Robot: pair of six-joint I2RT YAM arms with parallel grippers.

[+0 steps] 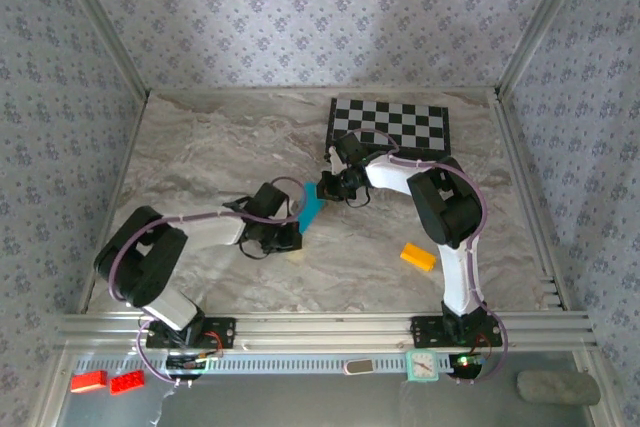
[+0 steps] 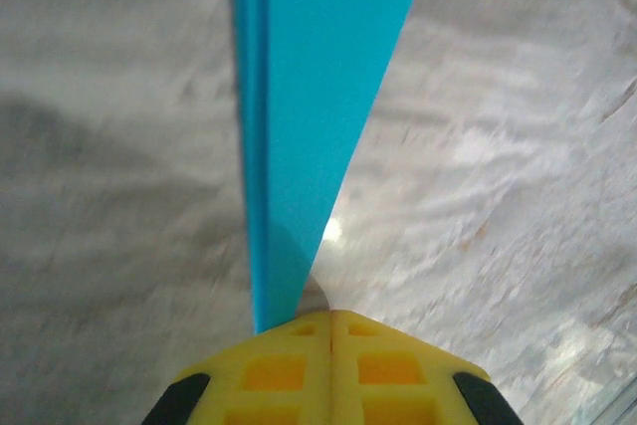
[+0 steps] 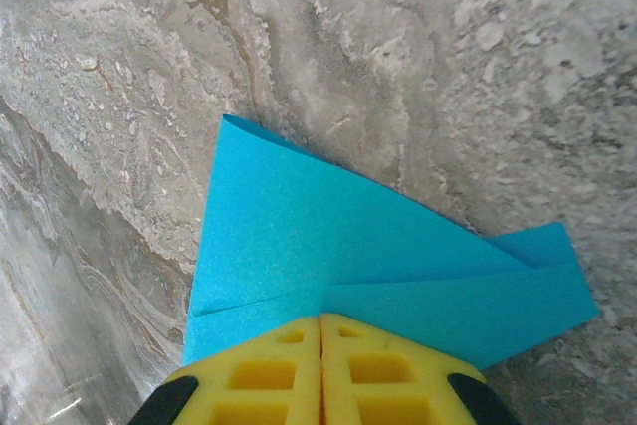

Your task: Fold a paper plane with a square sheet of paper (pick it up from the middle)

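Mid-fold, the shut left gripper [image 2: 328,318] slid along a fold while the right gripper [image 3: 320,323] pressed down the part-folded cyan sheet of paper [image 1: 310,210] just this side of the chessboard [image 1: 392,125]; next, I judged, came moving the left gripper off it.

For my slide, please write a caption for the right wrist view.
Right gripper shut on folded blue paper, with the marble table behind.

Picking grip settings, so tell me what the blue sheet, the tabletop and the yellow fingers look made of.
The blue sheet looks like thin matte paper: sharp creases, layered flaps. The tabletop resembles veined grey marble, possibly printed laminate, with a faint sheen. The yellow fingers seem moulded matte plastic, with square recesses.
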